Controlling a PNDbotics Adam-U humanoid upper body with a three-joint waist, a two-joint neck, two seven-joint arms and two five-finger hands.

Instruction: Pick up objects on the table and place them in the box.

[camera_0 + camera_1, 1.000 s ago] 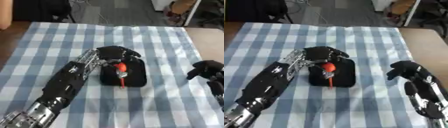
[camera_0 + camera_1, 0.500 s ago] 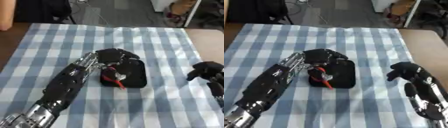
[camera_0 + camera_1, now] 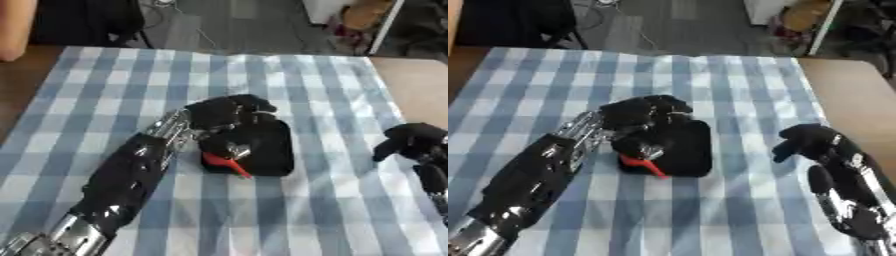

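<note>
I look down from the head through both eyes, steeply and from close above, facing forward across the checked tablecloth toward the dark floor beyond its far edge. Both eyes share nearly everything: the black box at mid-frame and my left arm coming in from the lower left. My right eye sits further right, so it shows more of my right hand and forearm.

2 robot hands, 1 black box, 1 red object, 1 checked tablecloth
</note>
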